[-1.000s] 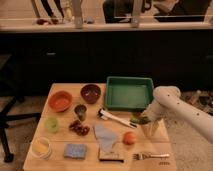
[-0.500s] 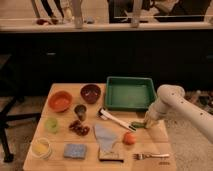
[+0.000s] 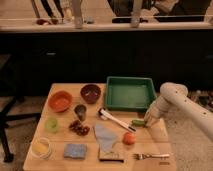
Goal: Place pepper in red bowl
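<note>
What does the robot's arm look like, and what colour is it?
The arm is creamy white, thick and smooth, like fat rounded tubes joined by a big round elbow. No cables show on it. It narrows down to the gripper at its lower end, down at the pepper near the right edge of the table.

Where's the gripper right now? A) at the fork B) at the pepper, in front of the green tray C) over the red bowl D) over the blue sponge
B: the gripper is down at the pepper, closed on its right end, just in front of the green tray.
</note>
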